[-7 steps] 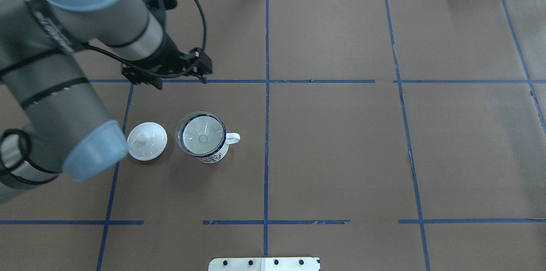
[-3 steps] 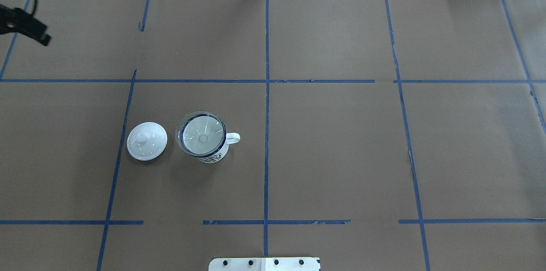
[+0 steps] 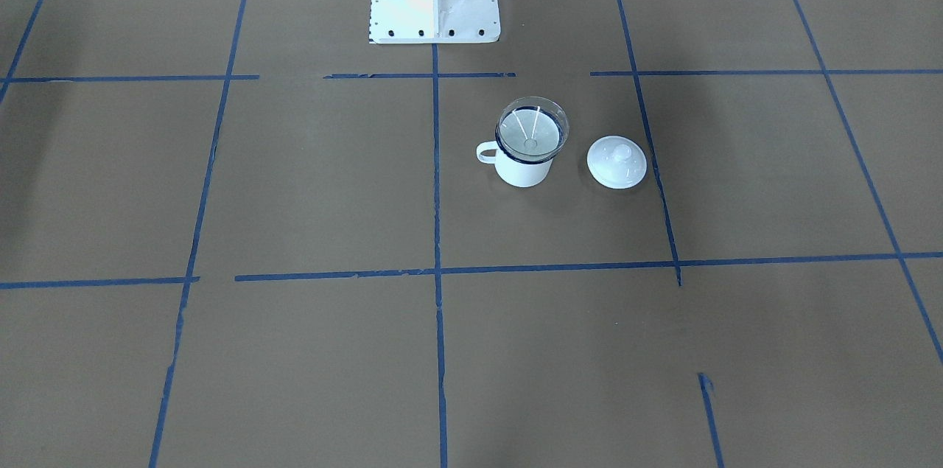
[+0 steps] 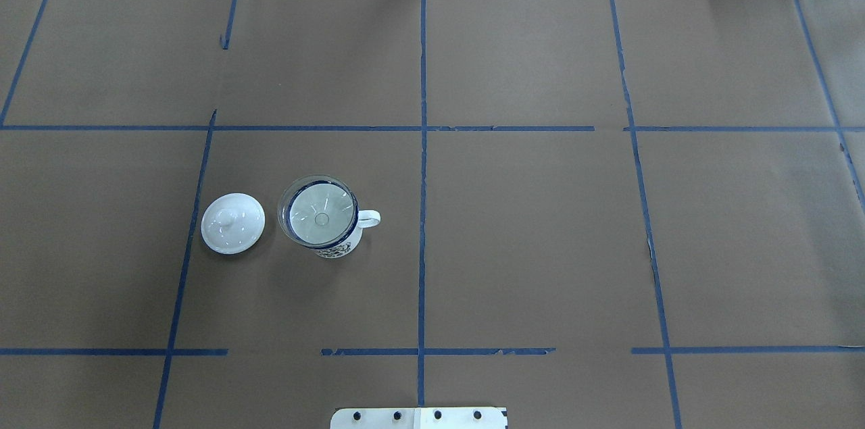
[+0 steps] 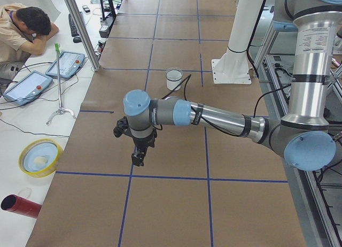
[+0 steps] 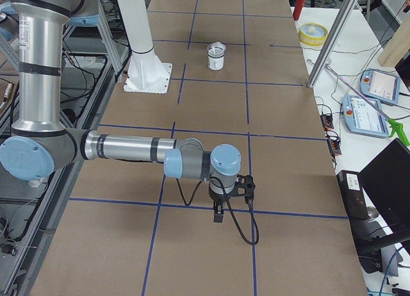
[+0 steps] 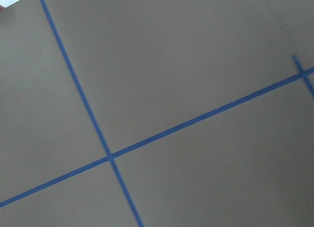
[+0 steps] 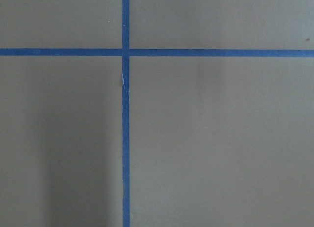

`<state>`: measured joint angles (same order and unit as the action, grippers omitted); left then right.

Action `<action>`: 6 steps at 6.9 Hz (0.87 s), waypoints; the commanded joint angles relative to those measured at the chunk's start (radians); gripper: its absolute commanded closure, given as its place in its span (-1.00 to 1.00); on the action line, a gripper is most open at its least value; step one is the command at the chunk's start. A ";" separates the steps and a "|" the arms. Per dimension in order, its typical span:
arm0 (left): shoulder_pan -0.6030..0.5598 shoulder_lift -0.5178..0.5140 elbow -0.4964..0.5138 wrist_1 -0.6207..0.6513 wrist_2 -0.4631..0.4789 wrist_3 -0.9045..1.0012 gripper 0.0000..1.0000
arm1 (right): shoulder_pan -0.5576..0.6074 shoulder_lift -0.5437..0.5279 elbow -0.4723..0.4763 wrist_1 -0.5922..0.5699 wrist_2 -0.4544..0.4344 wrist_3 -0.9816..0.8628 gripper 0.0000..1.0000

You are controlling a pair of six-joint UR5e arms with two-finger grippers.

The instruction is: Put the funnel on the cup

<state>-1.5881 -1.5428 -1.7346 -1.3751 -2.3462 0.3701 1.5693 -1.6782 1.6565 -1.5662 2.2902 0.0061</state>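
funnel: the small clear plastic funnel (image 4: 319,209) is seated in the cup's mouth, cone up and roughly level. The stem is hidden inside.
cup: the white enamel cup with a dark blue rim (image 4: 336,250) is stood upright on the brown paper counter (image 4: 540,246).
lid: the round white knobbed lid (image 4: 232,223) is laid just beside the cup, not touching.
left claw (image 5: 138,157): caught in a side view only, well apart from the cup. Open or closed cannot be told.
right claw (image 6: 218,213): likewise far off, state cannot be told.
step: placement is judged done.
care: both arms are best kept clear, so the lightly perched funnel is not knocked.
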 commanded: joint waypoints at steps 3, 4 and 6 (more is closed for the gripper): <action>-0.026 0.053 0.056 -0.019 -0.127 0.012 -1.00 | 0.000 0.000 0.000 0.000 0.000 0.000 -1.00; -0.041 0.055 0.063 -0.021 -0.107 0.010 -1.00 | 0.000 0.000 0.000 0.000 0.000 0.000 -1.00; -0.073 0.041 0.046 -0.022 -0.015 -0.121 -1.00 | 0.000 0.000 0.000 0.000 0.000 0.000 -1.00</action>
<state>-1.6502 -1.4989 -1.6794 -1.3956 -2.3980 0.3260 1.5693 -1.6782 1.6567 -1.5662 2.2902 0.0061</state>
